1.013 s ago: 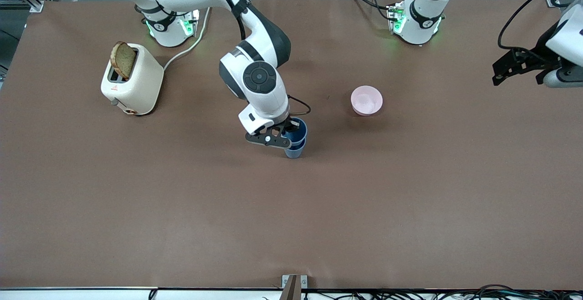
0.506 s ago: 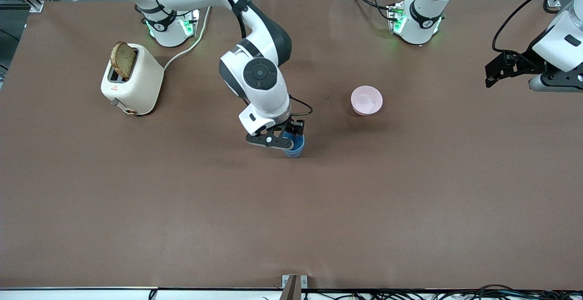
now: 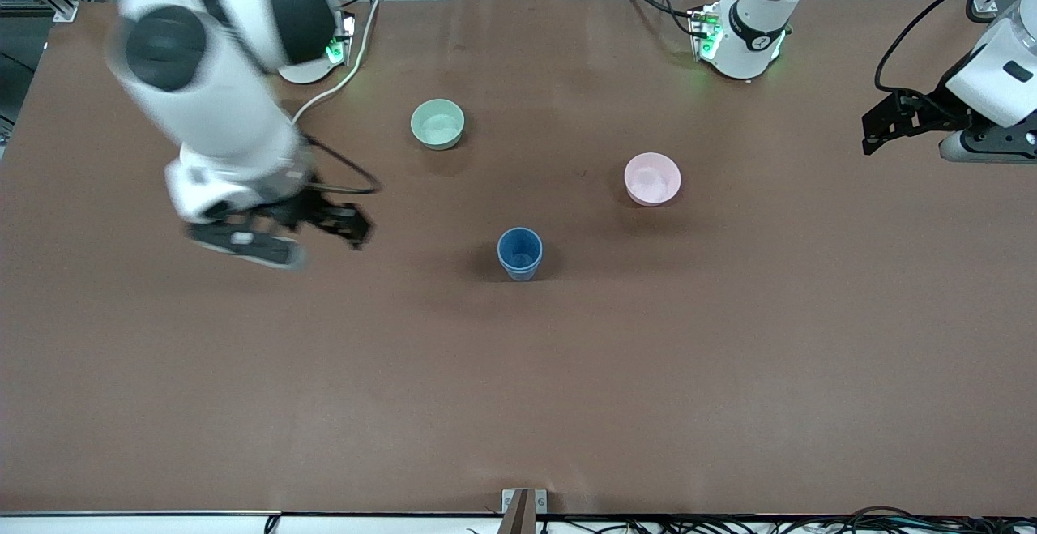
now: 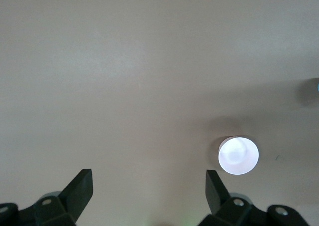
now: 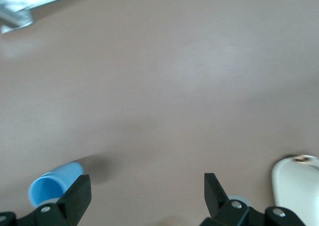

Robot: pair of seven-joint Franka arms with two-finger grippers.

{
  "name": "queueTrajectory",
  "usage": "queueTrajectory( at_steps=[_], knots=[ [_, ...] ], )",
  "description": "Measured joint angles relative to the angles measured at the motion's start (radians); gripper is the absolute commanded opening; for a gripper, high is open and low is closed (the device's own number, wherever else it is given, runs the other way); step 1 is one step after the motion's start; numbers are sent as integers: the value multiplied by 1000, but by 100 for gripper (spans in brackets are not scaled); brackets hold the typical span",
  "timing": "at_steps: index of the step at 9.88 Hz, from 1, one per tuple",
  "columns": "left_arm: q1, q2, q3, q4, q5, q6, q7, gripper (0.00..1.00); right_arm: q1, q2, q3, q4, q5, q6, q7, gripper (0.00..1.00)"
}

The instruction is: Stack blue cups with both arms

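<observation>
Right claw [image 3: 279, 230]: spread and holding nothing, up over bare surface [image 3: 567, 396] toward the right arm's end, well apart from the cups; blurred in the front view.
Right claw, wrist view: both fingers [image 5: 75, 196] stand wide apart, with brown surface between them.
Left claw [image 3: 891, 121]: spread and holding nothing, up over the left arm's end of the surface; this arm waits.
Left claw, wrist view: fingers [image 4: 79, 188] wide apart, pink bowl [image 4: 239, 155] showing beyond the right-hand one, farther off.
Cups [image 3: 519, 253]: upright on the surface near its middle, free of both claws; they show as one blue tumbler from above, so the nesting cannot be told apart.
Pink bowl: toward the left arm's end from the cups, farther from the front camera.
Green bowl [image 3: 437, 124]: farther from the front camera than the cups, toward the right arm's end.
</observation>
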Motion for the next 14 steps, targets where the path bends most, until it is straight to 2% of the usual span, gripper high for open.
queueTrajectory(
  at_steps=[7,11,14],
  knots=[
    [0,7,0,38,-25,0,0,100,-428,-199,-1,-149,1,-130,-562,100],
    [0,17,2,50,-25,0,0,100,-432,-220,24,-120,64,-139,-586,100],
    [0,18,2,50,-25,0,0,100,-436,-223,21,-102,71,-140,-608,100]
  ],
)
